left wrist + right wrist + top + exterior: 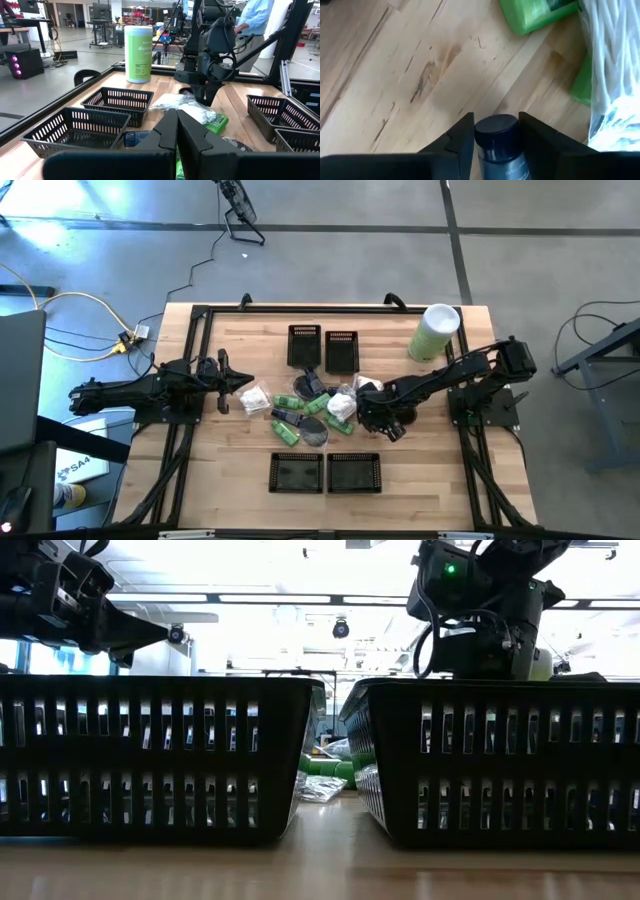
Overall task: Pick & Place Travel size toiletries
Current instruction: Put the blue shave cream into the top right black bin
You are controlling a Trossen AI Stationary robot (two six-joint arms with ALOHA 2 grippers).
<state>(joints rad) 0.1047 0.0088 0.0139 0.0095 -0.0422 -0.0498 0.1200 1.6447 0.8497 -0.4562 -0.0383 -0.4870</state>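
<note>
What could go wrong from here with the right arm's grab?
The right gripper is closed around a dark blue bottle near its cap, so it may pivot or slip on lifting. A white packet and green tube lie close by and could be dragged along. The left gripper waits shut beside the pile.

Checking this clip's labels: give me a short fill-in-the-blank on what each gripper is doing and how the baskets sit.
1. The right gripper is shut on a dark bottle with a ____ cap.
2. The left gripper holds nothing, and its fingers are ____.
3. In the high view, the black mesh baskets number ____, two at each long edge of the pile of toiletries.
4. The tall pale-green cylinder stands on the ____ arm's side of the table.

Missing words: black; shut; four; right
</note>
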